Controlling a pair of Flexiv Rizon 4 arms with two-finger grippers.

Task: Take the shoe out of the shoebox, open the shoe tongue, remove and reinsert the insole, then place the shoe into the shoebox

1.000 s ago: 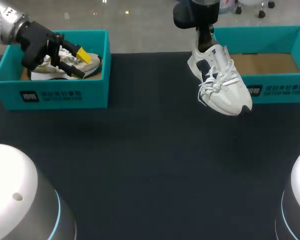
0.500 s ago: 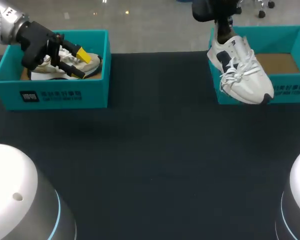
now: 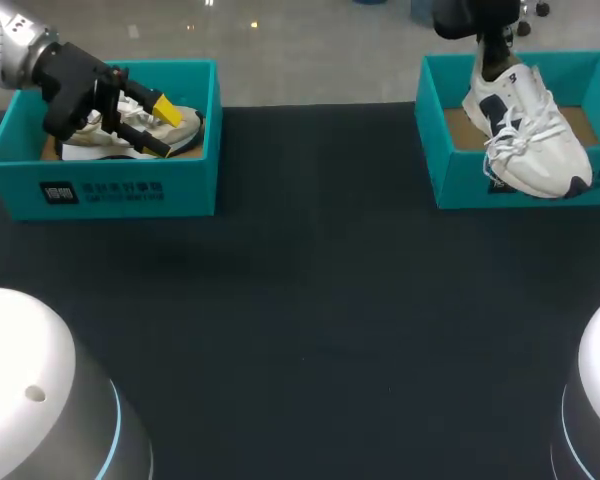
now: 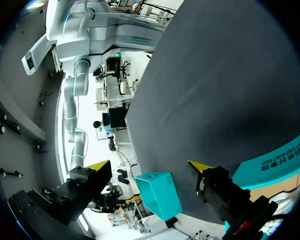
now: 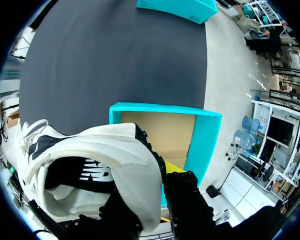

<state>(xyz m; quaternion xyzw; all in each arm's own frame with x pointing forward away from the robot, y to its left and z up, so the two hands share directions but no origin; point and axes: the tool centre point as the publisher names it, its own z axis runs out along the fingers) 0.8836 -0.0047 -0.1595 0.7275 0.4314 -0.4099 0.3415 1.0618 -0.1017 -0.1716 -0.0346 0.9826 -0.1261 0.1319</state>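
A white shoe (image 3: 528,135) with navy patches and loose laces hangs toe-down over the right teal shoebox (image 3: 460,185). My right gripper (image 5: 151,192) is shut on the shoe's heel collar (image 5: 115,150), with one finger inside the shoe and the other outside it. The brown floor of that shoebox (image 5: 162,132) shows ahead of the gripper. My left gripper (image 3: 163,128) stands open well above the left teal shoebox (image 3: 110,190), which holds a beige and white shoe (image 3: 130,135). In the left wrist view the left gripper (image 4: 149,167) holds nothing between its yellow tips.
Dark tabletop (image 3: 310,300) spreads between and in front of the two boxes. The left shoebox (image 5: 177,7) shows far across the table in the right wrist view. The right shoebox (image 4: 160,192) appears small between the left gripper's fingers.
My right arm has carried the white shoe to the right and back, from over the table to above the right shoebox. The left arm has kept still.
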